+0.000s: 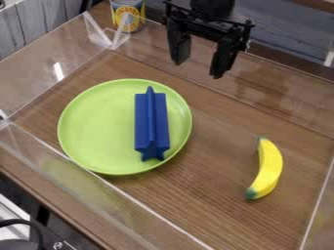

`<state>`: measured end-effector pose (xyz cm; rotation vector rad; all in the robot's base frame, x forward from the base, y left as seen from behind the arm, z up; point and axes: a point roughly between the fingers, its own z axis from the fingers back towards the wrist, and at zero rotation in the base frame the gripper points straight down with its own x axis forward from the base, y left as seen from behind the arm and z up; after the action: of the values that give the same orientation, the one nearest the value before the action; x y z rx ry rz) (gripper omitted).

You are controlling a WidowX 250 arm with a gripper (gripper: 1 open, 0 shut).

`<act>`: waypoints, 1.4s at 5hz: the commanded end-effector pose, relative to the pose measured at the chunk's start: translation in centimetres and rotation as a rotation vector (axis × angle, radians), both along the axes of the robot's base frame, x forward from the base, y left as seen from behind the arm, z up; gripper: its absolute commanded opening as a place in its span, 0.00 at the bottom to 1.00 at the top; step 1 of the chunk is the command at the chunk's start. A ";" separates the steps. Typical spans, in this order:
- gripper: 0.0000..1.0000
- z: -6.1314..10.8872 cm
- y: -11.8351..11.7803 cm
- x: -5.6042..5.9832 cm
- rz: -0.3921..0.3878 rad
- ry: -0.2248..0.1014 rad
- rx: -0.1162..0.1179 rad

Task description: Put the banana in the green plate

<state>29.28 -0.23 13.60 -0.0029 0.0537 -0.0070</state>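
The banana (268, 168) is small, curved and yellow with a greenish dark tip, and it lies on the wooden table at the lower right. Left of centre sits the large lime-green plate (92, 122), with a long dark-blue star-ended block (151, 122) lying across its right half. My gripper (198, 56) hangs at the top centre, pointing down, open with nothing between its black fingers. It is well above and behind both the plate and the banana, touching neither.
Clear acrylic walls (53, 63) enclose the wooden table on all sides. A yellow-and-white container (125, 14) stands outside the wall at the back. Bare wood lies between the plate and the banana.
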 end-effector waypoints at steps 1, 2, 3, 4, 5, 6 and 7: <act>1.00 0.4 -1.1 -0.2 0.022 0.006 -0.005; 1.00 1.1 -2.2 0.0 0.028 0.011 -0.012; 1.00 1.9 -3.8 0.0 0.033 0.003 -0.019; 1.00 0.9 -6.0 -0.7 0.053 -0.011 -0.036; 1.00 -0.8 -7.9 -1.4 0.088 -0.030 -0.048; 1.00 -2.7 -9.2 -2.0 0.116 -0.051 -0.053; 1.00 -2.9 -10.5 -3.0 0.172 -0.069 -0.059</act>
<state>26.01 -10.70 9.28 -0.0455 0.0342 0.1626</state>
